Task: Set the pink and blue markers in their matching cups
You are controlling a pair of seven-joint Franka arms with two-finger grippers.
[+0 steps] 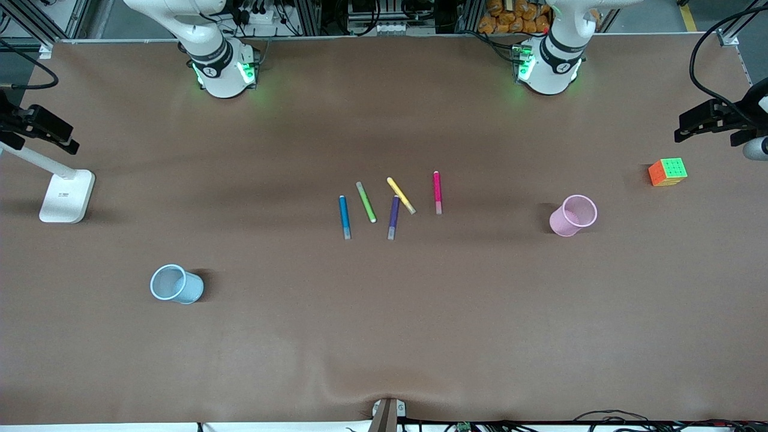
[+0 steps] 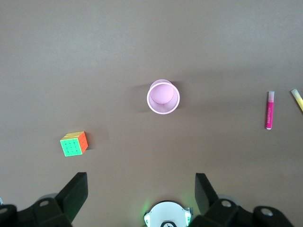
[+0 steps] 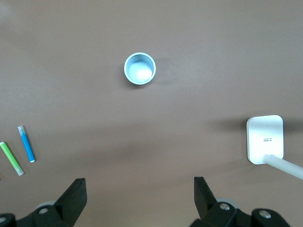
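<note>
Nothing is placed yet: the slim magenta-pink marker [image 1: 437, 192] and bright blue marker [image 1: 345, 216] are lying mid-table, the pale pink cup [image 1: 573, 215] and pale blue cup [image 1: 176, 284] are standing empty, while left gripper [image 2: 141, 189] and right gripper [image 3: 140, 194] are waiting wide open, holding nothing

5 markers [image 1: 390, 204] lie mid-table; 1 cup [image 1: 573, 215] stands toward left arm's end, another cup [image 1: 176, 284] toward right arm's end, nearer front cam.

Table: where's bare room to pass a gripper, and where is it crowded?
Bare stretches lie between the blue cup and the markers, and between the pink marker and pink cup. Crowded: the mid-table row from blue marker to pink marker.
</note>
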